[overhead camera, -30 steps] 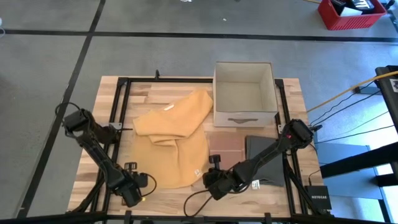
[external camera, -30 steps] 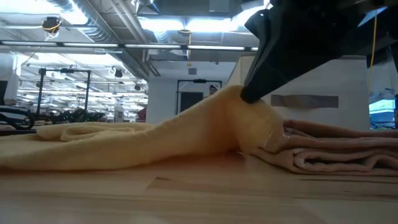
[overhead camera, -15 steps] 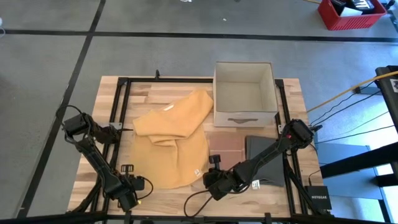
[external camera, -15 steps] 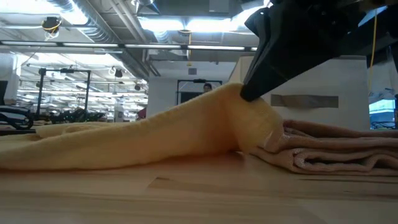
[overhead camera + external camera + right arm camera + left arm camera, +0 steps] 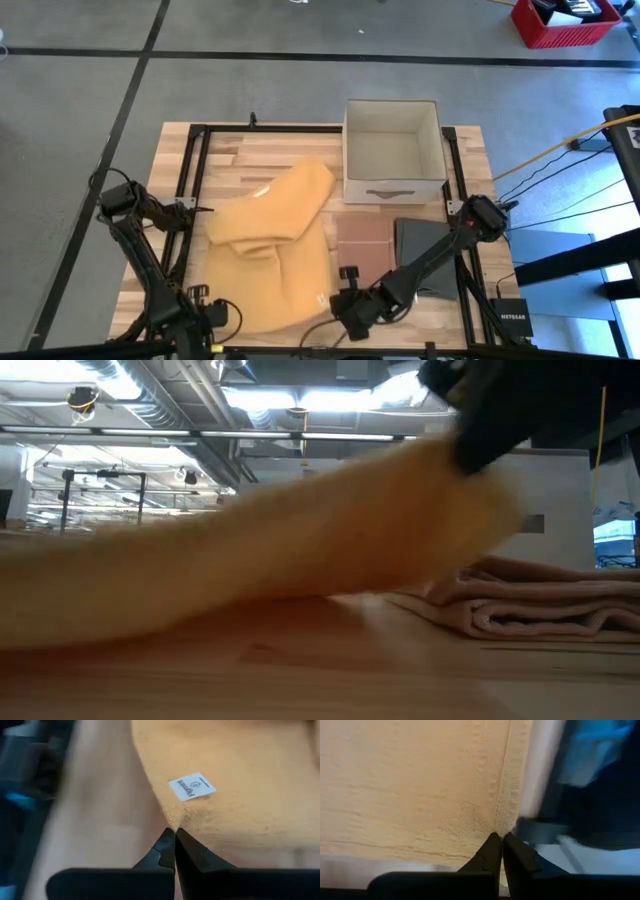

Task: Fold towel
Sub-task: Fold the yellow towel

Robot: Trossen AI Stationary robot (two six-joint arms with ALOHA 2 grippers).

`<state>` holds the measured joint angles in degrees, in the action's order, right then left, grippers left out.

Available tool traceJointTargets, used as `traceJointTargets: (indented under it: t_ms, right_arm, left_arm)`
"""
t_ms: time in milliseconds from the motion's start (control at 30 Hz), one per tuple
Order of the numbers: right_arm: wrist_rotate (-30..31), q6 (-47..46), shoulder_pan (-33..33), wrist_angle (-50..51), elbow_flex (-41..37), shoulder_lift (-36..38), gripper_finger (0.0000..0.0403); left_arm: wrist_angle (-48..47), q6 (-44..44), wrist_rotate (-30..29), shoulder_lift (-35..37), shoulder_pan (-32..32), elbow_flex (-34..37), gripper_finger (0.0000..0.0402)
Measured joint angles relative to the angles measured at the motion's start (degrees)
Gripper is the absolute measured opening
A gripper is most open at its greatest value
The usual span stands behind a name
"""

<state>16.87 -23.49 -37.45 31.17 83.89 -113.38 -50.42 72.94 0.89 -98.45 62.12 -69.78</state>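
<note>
While both arms reach to the table's near edge, the scene reads as follows, nearest first.

Left gripper point(image 5: 207, 318): at about 7 o'clock on the table, its jaws pinched together on the hemmed edge of the yellow towel point(image 5: 275, 245), as the left wrist view shows point(image 5: 498, 837).

Right gripper point(image 5: 349, 305): at about 6 o'clock, near the front edge, jaws clamped on the towel's other near corner, just below the small white label point(image 5: 192, 786) sewn to the cloth.

Yellow towel: spread rumpled over the table's middle, from its two held near corners at 6 to 7 o'clock up toward 12 o'clock, where a fold lies across it; in the low view it appears as a blurred yellow band lifted off the wood.

Folded pink towel point(image 5: 362, 240): flat at about 4 o'clock, just beside the yellow towel.

Folded grey towel point(image 5: 432, 262): at about 4 o'clock, next to the pink one, partly under the right arm.

Fabric box point(image 5: 393, 150): open-topped, at about 1 o'clock, at the far side of the wooden table point(image 5: 240, 150).
</note>
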Motion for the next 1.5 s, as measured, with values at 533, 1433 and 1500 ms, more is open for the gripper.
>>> traceJointTargets:
  t_ms: [533,1433,1500]
  right_arm:
    - [-8.3,-20.99,-3.02,-3.49,1.54,-3.91,0.0035]
    - [6.82,-4.67,10.39,-15.45,1.49,-7.89,0.0177]
    - [5.17,-4.64,10.01,-15.63,1.51,-8.07,0.0177]
  left_arm:
    - [7.73,5.44,-2.15,-0.44,3.01,3.92,0.0082]
    - [4.75,-36.26,-32.41,17.33,-40.85,13.59,0.0156]
    - [7.87,-41.71,-26.86,17.33,-46.62,16.61,0.0157]
